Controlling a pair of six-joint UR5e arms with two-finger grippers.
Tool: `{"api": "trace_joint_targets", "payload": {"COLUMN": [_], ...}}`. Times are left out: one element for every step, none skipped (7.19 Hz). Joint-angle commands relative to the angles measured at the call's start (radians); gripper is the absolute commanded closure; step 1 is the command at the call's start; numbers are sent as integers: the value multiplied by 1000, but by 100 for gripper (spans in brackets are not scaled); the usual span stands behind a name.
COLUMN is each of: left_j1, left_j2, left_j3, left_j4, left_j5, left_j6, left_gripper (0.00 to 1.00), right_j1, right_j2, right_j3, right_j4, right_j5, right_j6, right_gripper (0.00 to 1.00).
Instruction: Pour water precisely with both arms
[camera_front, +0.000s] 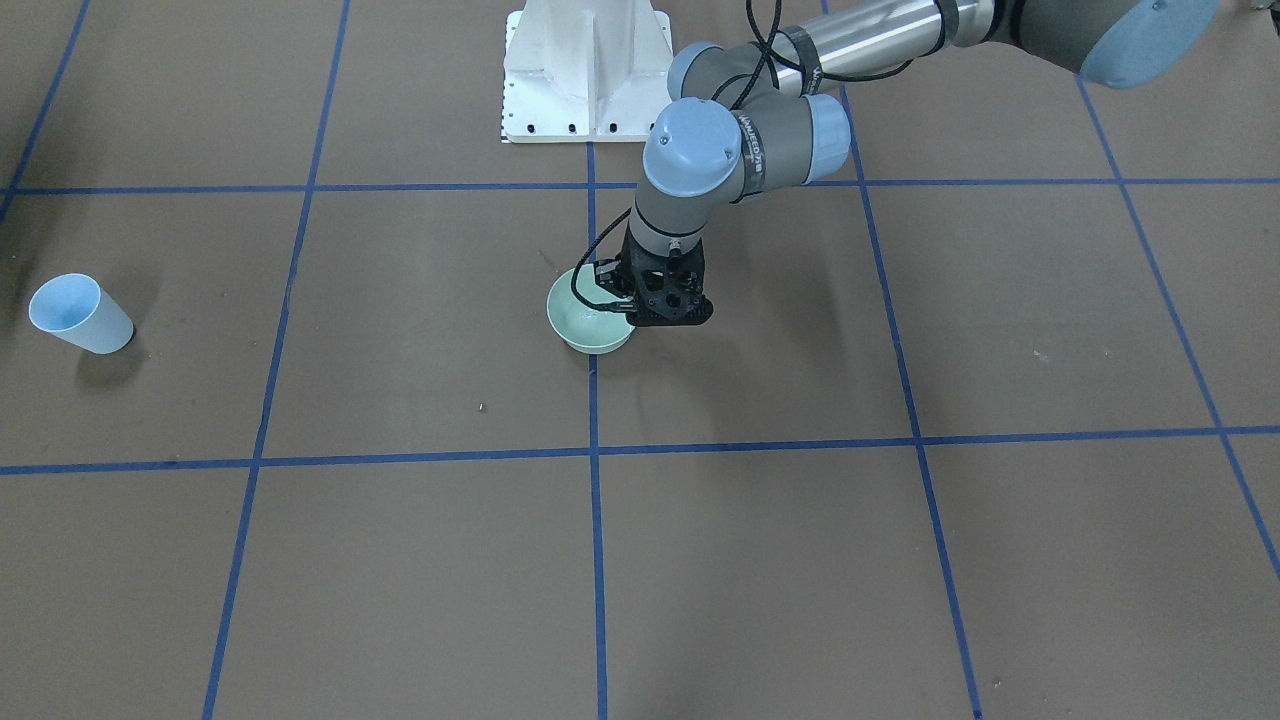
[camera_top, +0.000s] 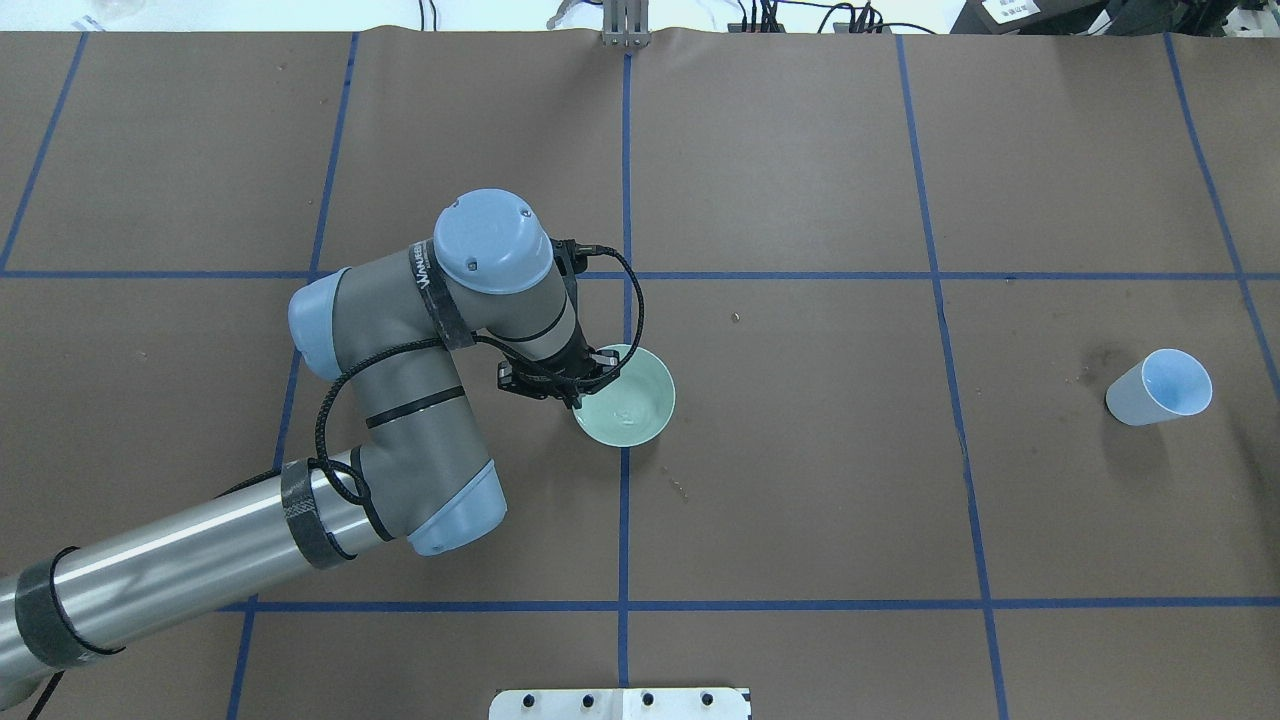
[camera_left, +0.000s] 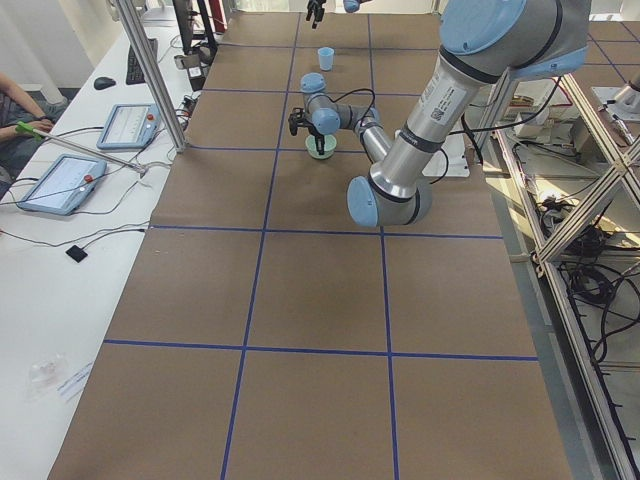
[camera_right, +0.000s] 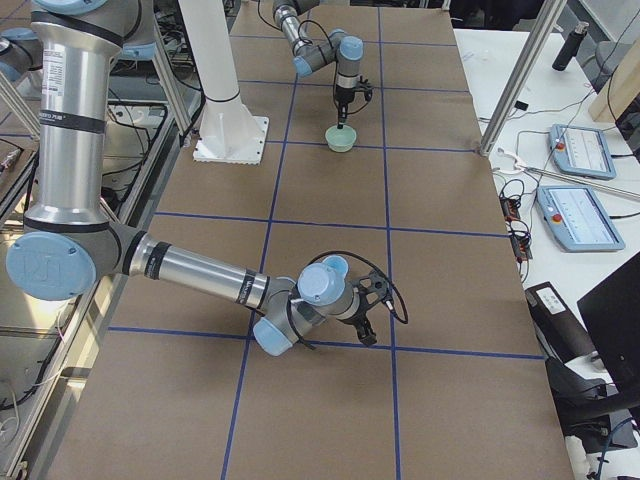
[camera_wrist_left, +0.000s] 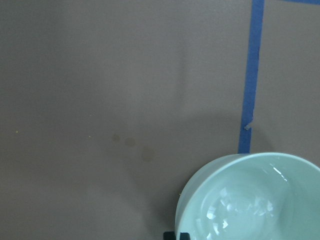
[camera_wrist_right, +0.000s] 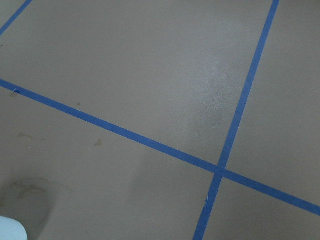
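A light green bowl (camera_front: 590, 322) (camera_top: 630, 398) stands on the brown table on the blue centre line. My left arm (camera_top: 430, 380) reaches over it. My left gripper (camera_front: 640, 312) (camera_top: 577, 392) points down, shut on the bowl's rim on the robot's left side. In the left wrist view the bowl (camera_wrist_left: 250, 200) is glossy inside, with the black fingertips (camera_wrist_left: 171, 235) at its rim. A light blue cup (camera_front: 80, 315) (camera_top: 1158, 388) stands upright far to the robot's right. My right gripper (camera_right: 367, 325) shows only in the side views, and it is open. A corner of the cup (camera_wrist_right: 9, 229) shows in the right wrist view.
The white pedestal (camera_front: 585, 70) (camera_top: 620, 703) stands at the robot's edge of the table. Blue tape lines (camera_top: 625, 520) grid the surface. Dark stains (camera_top: 1095, 365) lie beside the cup. A side table with tablets (camera_left: 60, 180) (camera_right: 575, 150) and metal posts (camera_left: 150, 75) border the far side.
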Motion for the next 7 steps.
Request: {"api": "trace_joint_targets", "payload": {"left_j1": [-94,-175,-232,-269,-315,-388,-441], "left_j2": [41,99,172,301,448,559,633], "left_j3": [-102,-166,-231,-301,-358,-372,-367], "left_j4": [32,58,60,63,54,48,48], "left_j5": [-92,-179,-227,-238,-241,-243,-243], "left_j6": [1,15,107,233,400,580,711], "left_gripper": [100,100,100,100,100,100,100], "right_j1": [21,20,21,20,23,24,35], "right_j2": [20,21,42,63,100,135,177], "right_j3": [22,65,106,139,143,143,142], "right_j4": [-76,-146,-243,-336,-406,-488,-592], "right_j5": [29,29,29,29,29,28,26], "right_j6": [0,0,0,-2,-8,-49,-119], "right_gripper": [1,1,1,1,1,1,1]}}
